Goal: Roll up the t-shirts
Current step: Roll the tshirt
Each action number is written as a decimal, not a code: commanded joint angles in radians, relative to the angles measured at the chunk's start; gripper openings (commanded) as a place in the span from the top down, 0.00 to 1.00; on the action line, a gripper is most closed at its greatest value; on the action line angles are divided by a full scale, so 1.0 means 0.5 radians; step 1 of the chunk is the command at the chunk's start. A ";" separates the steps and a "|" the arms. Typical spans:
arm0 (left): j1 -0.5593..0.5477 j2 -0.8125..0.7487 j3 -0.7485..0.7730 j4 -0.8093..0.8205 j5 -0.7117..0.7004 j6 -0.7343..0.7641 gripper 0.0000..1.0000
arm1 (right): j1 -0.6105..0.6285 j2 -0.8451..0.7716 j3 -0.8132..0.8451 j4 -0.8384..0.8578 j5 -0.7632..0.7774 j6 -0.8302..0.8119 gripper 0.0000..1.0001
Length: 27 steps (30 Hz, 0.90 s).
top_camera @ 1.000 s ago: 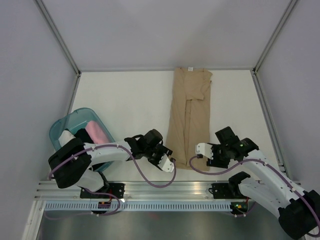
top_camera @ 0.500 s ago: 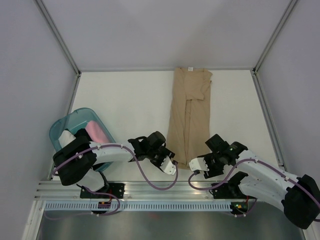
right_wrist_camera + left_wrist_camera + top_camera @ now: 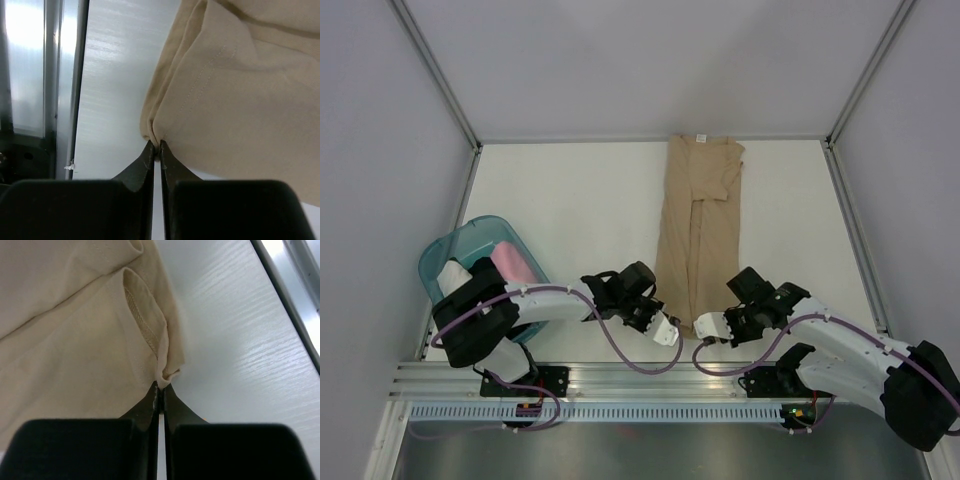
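Left gripper point(image 3: 670, 334) is closed on the near left corner of the tan t-shirt point(image 3: 698, 230). The left wrist view shows the jaws together with a pinch of hem cloth at the tips. Right gripper point(image 3: 704, 327) is clamped the same way on the near right corner.

Both grippers sit low, close to the near edge of the counter point(image 3: 580, 200) and just beside each other, with the hem between them. Each arm reaches inward from its own side, forearm low over the counter.

From the grippers the tan t-shirt extends straight away. It is folded into a narrow strip whose long axis runs from near edge to far edge, right of centre, with the neck label point(image 3: 700, 137) at the far edge.

Judgement: rolling should proceed along this axis, away from the arms. Both arms are equally near.

At the left edge, the teal basket point(image 3: 430, 262) holds a pink bundle point(image 3: 512, 262) and a white bundle point(image 3: 453, 275).
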 commanded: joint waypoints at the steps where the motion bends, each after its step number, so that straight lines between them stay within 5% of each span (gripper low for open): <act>1: -0.001 -0.042 0.184 -0.136 0.173 -0.345 0.98 | -0.014 0.041 0.158 -0.099 -0.166 0.074 0.92; 13: 0.225 -0.023 0.282 -0.253 0.456 -0.950 0.98 | -0.201 0.115 0.294 -0.188 -0.310 0.175 1.00; 27: 0.563 0.228 0.472 -0.284 0.747 -1.248 0.98 | -0.425 0.216 0.349 0.079 -0.292 0.436 1.00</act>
